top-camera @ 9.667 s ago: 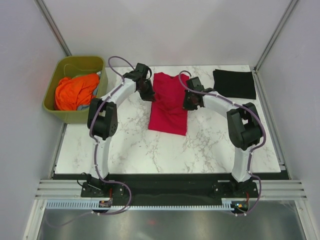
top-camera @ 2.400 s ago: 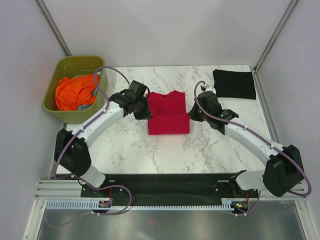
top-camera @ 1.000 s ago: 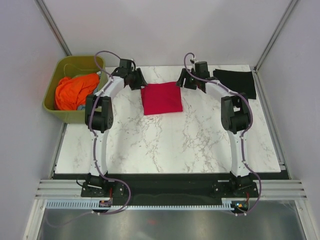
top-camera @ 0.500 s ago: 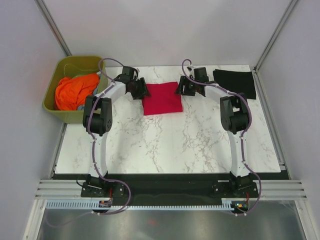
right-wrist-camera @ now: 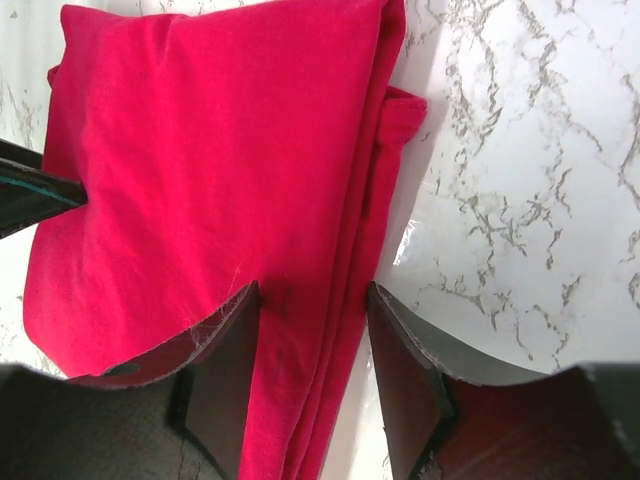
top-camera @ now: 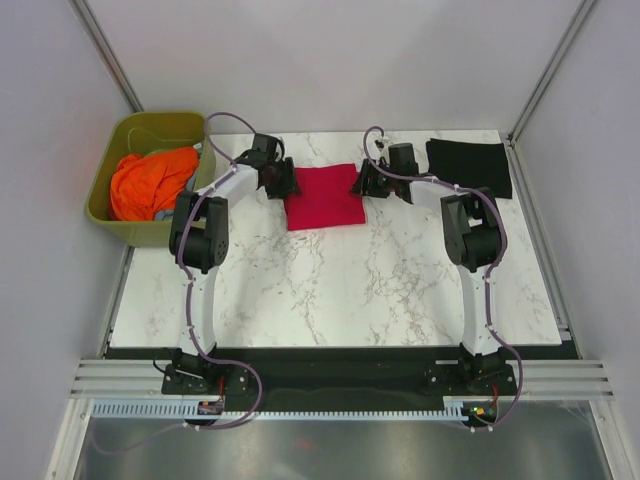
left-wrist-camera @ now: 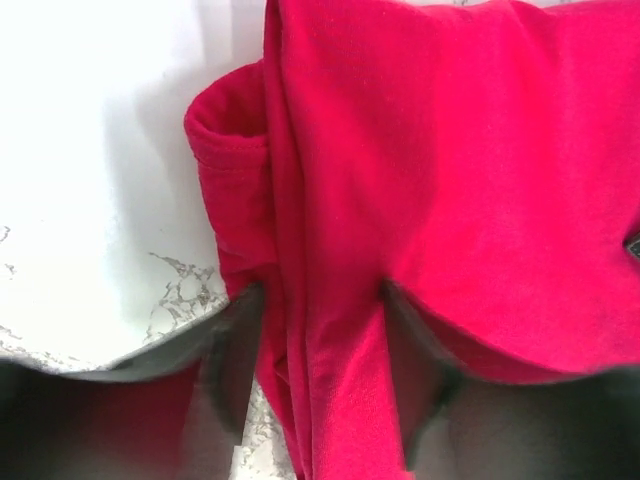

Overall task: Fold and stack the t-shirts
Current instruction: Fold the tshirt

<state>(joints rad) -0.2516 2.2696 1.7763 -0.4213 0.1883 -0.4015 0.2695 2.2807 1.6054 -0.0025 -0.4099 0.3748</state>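
The crimson red t-shirt (top-camera: 323, 197) lies folded into a small rectangle at the back middle of the marble table (top-camera: 330, 280). My left gripper (top-camera: 283, 183) sits at its left edge, and in the left wrist view the gripper (left-wrist-camera: 318, 300) straddles the layered fold of the red cloth (left-wrist-camera: 480, 150), jaws apart. My right gripper (top-camera: 362, 184) sits at the right edge; in the right wrist view the gripper (right-wrist-camera: 312, 295) straddles the red cloth's (right-wrist-camera: 200, 150) edge, with bare marble showing beside one finger (right-wrist-camera: 400, 370). The black t-shirt (top-camera: 469, 167) lies folded flat at the back right corner.
An olive-green tub (top-camera: 150, 128) holding orange cloth (top-camera: 150, 183) stands off the table's back left corner. Grey walls close in the back and sides. Both arms stretch from the near edge to the back of the table.
Both grippers are still at the red t-shirt's left and right edges. The right jaws have widened. The shirt lies where it was.
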